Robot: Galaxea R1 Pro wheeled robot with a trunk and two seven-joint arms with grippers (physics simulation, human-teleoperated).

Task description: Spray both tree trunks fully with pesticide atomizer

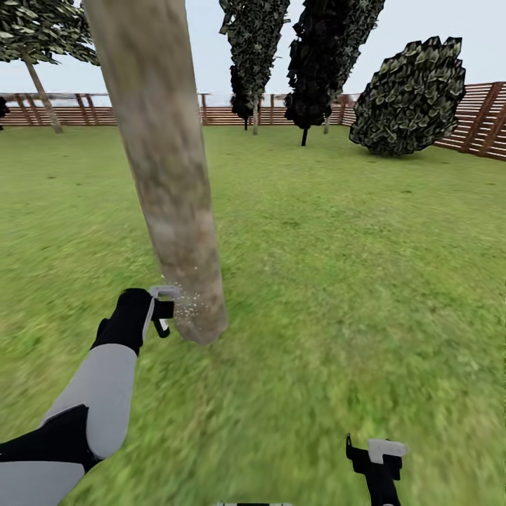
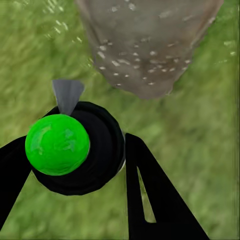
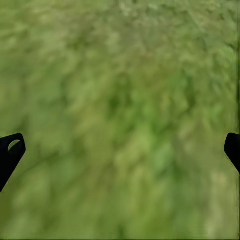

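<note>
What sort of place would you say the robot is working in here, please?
Most likely a fenced garden: a wide green lawn, a brown slatted wooden fence along the far edge, and a thick tree trunk rising from the grass.

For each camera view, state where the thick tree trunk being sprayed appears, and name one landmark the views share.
Head view: the tree trunk rises left of centre, its base beside the left gripper.
Left wrist view: the trunk's speckled base sits beyond the green-capped atomizer.
Right wrist view: not in it.
Shared landmark: the lawn.

Left gripper [image 1: 159, 309] reaches forward, clamped closed; right gripper [image 1: 379, 457] hangs low, fingers spread.
</note>
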